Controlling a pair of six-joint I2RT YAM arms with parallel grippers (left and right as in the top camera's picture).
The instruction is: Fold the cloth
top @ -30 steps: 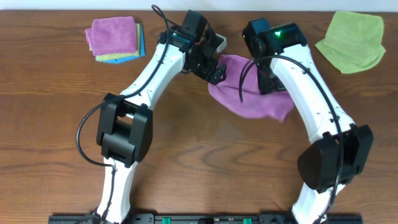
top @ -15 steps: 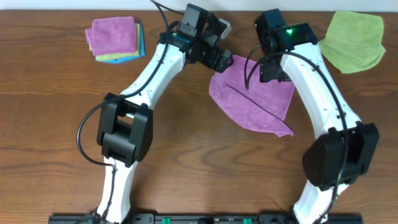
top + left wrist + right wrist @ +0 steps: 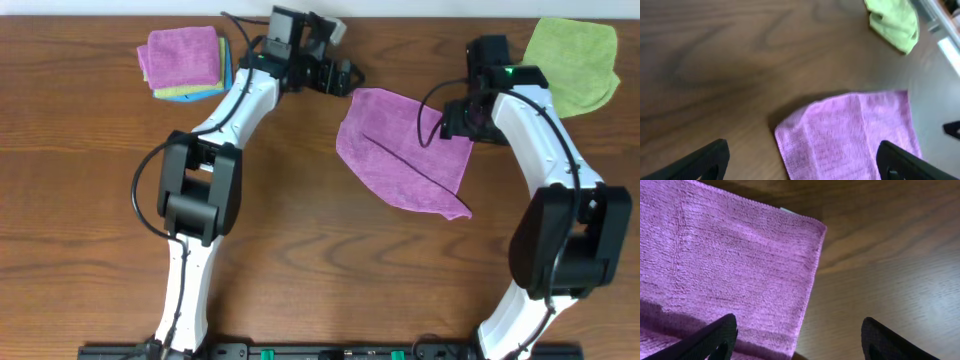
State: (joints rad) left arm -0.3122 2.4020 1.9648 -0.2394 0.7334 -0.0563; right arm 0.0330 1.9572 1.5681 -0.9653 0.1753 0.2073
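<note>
Hovering beside the far left corner of the cloth [image 3: 400, 150], the left hand [image 3: 340, 76] gapes wide, empty; the right hand [image 3: 462, 122], over its right edge, stands open, holding nothing.

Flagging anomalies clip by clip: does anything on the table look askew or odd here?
The cloth lies spread but skewed to the table edges, with a dark diagonal line across it and one near corner poking out. The lime-green cloth, far right, is rumpled; the stack, far left, is neat. Nothing spilled.
</note>
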